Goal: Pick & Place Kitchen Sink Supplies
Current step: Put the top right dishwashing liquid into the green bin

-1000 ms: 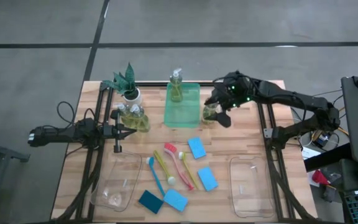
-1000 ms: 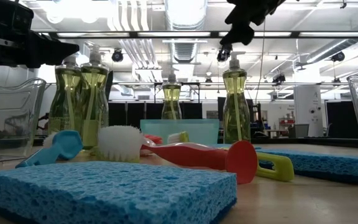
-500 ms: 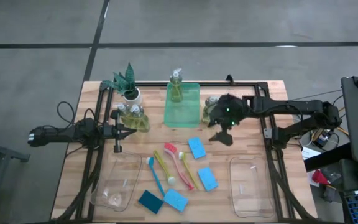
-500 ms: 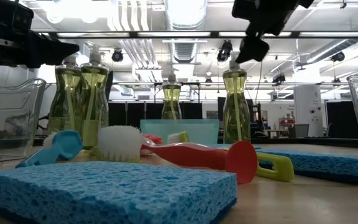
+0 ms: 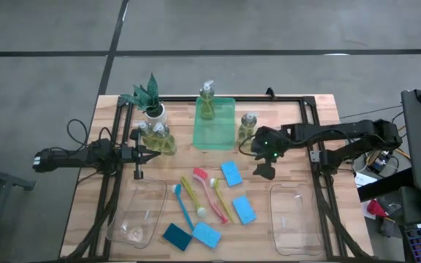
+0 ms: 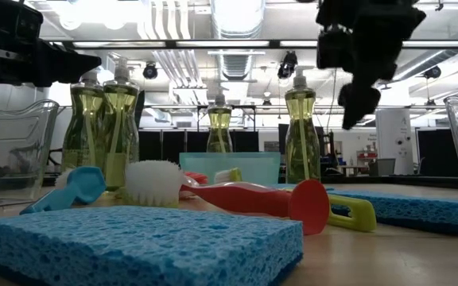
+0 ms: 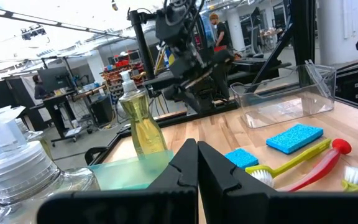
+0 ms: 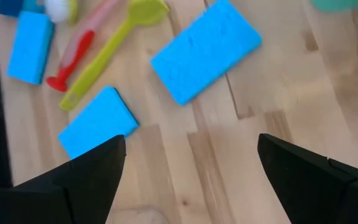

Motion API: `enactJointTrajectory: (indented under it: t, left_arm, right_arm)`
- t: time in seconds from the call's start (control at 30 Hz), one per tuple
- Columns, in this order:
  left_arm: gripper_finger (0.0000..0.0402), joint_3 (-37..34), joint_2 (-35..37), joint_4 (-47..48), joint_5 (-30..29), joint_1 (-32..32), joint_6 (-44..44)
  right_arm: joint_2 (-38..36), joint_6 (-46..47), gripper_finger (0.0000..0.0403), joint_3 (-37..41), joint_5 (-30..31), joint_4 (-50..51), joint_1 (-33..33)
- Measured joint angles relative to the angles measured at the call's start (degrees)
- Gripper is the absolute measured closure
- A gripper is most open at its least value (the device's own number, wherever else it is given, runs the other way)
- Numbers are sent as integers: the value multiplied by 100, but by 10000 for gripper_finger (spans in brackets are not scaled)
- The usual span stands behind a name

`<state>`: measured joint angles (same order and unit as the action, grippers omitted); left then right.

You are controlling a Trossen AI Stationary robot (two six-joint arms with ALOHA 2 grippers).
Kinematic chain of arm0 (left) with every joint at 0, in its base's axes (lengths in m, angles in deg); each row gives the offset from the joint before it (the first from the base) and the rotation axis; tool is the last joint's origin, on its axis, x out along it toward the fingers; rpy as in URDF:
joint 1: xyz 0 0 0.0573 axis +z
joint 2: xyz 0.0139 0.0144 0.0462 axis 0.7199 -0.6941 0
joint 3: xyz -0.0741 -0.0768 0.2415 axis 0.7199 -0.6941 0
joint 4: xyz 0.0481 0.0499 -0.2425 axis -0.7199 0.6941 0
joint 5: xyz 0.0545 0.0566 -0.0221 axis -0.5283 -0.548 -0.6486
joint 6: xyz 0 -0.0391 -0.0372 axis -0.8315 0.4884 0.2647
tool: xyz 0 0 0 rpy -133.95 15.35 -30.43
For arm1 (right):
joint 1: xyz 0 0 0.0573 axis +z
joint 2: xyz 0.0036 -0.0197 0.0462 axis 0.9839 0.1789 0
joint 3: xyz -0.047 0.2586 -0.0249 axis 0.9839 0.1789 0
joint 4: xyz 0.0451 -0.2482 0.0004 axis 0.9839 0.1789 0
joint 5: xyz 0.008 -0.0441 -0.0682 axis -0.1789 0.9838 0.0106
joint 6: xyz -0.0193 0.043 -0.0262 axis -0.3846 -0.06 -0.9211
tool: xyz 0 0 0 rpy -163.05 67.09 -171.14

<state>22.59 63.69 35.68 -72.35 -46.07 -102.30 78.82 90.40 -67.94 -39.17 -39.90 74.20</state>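
Observation:
Several clear pump bottles of yellow-green soap stand on the table: two (image 5: 156, 137) by the plant, one (image 5: 207, 102) in the green tray, one (image 5: 248, 126) right of the tray. Blue sponges (image 5: 231, 173) (image 5: 244, 209) (image 5: 207, 234), a teal one (image 5: 175, 236) and blue, yellow and red brushes (image 5: 209, 186) lie flat at the table's middle. My right gripper (image 5: 256, 159) hangs open above bare wood near the upper blue sponge (image 8: 205, 51), holding nothing. My left gripper (image 7: 197, 162) is shut beside the two left bottles, apart from them.
A spiky plant in a white pot (image 5: 150, 102) stands at the far left. The green tray (image 5: 221, 131) sits far centre. Clear bins lie near left (image 5: 139, 215) and near right (image 5: 294, 219). Bare wood lies between the sponges and the right bin.
My right gripper has moved from above the soap bottle right of the tray toward the near edge and down, ending over the wood beside the blue sponges. That bottle stays standing where it was. The left arm has kept still.

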Motion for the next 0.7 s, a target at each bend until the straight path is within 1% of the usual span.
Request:
enactJointTrajectory:
  t: [0.1,0.27,0.37,0.5,0.57,0.63,0.7]
  left_arm:
    - [401,0,2,0,-2,1,1]
    - [401,0,2,0,-5,1,-1]
    - [401,0,2,0,-22,0,-1]
    - [401,0,2,0,-20,-1,-1]
    - [401,0,2,0,-21,0,-1]
    - [401,0,2,0,-20,1,-1]
    - [401,0,0,0,-20,-1,1]
  right_arm:
    - [-113,-64,44,118,31,-78,2]
    - [-655,-55,44,196,461,-54,29]
    - [-1212,-48,44,249,1063,-60,79]
    - [-1871,-85,44,515,2439,-209,189]
    - [-2146,-59,44,737,2992,-505,216]
    - [-2362,40,44,1012,3298,-929,209]
    - [-2487,49,44,1252,3340,-1285,148]
